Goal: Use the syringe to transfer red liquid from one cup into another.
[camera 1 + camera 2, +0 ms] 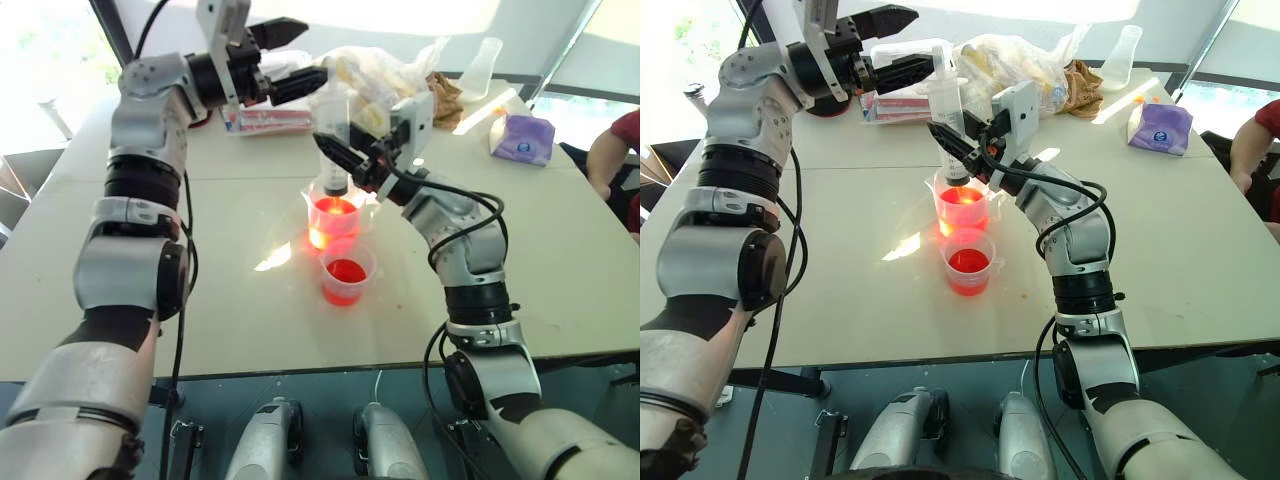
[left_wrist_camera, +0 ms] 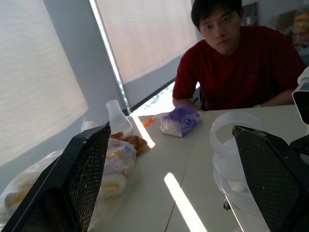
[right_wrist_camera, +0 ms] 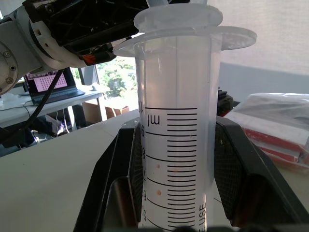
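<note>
My right gripper (image 1: 340, 160) is shut on the barrel of the syringe (image 1: 333, 130), holding it upright with its tip down inside the handled cup (image 1: 334, 215). That cup holds red liquid (image 1: 333, 212). The syringe (image 3: 176, 145) has a clear barrel, and its plunger sits pushed in. Just in front stands the short cup (image 1: 347, 271), also with red liquid in it. My left gripper (image 1: 315, 50) hangs open at the plunger's top (image 2: 232, 137), which lies close to one finger (image 2: 270, 169) without being gripped.
A person in a red shirt (image 2: 241, 63) sits at the table's far right corner. A purple tissue pack (image 1: 523, 138), plastic bags of food (image 1: 380, 70), a clear flask (image 1: 482, 68) and a red-and-white box (image 1: 268, 120) line the far side. The table's front edge (image 1: 300, 370) is near.
</note>
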Controlling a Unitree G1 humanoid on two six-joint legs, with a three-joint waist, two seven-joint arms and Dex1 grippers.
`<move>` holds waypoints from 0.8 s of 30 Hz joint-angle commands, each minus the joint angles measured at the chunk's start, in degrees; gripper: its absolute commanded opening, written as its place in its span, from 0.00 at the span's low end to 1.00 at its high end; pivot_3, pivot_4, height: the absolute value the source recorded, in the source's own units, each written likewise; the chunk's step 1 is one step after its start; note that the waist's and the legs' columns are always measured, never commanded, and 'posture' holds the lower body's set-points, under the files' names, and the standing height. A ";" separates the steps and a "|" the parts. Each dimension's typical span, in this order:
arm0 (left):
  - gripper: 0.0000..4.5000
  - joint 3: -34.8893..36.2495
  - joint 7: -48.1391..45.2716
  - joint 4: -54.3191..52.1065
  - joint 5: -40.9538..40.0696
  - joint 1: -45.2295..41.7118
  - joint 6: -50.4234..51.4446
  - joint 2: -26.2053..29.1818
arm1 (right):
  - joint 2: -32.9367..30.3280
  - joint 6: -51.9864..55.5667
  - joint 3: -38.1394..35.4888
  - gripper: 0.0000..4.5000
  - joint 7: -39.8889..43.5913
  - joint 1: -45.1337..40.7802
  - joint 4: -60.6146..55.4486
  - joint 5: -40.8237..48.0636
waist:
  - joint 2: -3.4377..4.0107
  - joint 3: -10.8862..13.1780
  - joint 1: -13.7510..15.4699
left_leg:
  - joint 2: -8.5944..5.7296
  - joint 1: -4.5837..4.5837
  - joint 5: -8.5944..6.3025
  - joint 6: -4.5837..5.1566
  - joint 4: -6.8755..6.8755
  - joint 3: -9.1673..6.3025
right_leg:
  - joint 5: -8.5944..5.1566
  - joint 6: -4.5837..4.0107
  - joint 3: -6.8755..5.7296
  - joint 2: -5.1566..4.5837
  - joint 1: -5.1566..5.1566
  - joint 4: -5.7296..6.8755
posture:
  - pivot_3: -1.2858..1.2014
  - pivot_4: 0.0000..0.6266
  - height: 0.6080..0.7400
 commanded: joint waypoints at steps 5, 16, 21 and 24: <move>0.94 -3.13 -0.64 4.21 5.26 -1.41 -8.34 -2.64 | 0.69 -3.29 2.25 0.31 0.98 0.93 -2.25 -1.13 | 0.00 0.00 0.07 | 0.00 -0.03 -0.01 0.01 0.06 0.01 | 0.00 0.00 0.00 0.00 0.00 0.00 | 0.52 0.24 1.00; 0.21 -0.34 -1.51 4.04 3.16 -2.08 -8.52 -5.57 | 2.29 -13.54 3.24 0.31 -0.18 0.87 5.70 -6.36 | 0.00 0.00 0.02 | 0.00 -0.03 -0.04 0.06 0.17 0.00 | 0.00 0.01 0.00 0.00 0.01 0.00 | 0.52 0.24 1.00; 0.01 0.42 -1.28 3.70 3.04 -2.64 -7.34 -5.84 | 2.89 -15.36 3.49 0.31 -0.14 1.10 8.07 -6.87 | 0.00 0.00 -0.02 | 0.01 -0.03 -0.04 0.06 0.19 0.00 | 0.00 0.01 0.00 0.01 0.01 0.00 | 0.52 0.24 1.00; 0.01 0.83 -0.55 3.85 2.98 -3.15 -7.24 -5.82 | 3.44 -15.68 3.79 0.31 -0.13 1.99 9.36 -6.97 | 0.00 0.00 0.00 | 0.01 -0.02 -0.04 0.06 0.20 0.00 | -0.01 0.01 0.00 0.01 0.01 0.00 | 0.52 0.24 1.00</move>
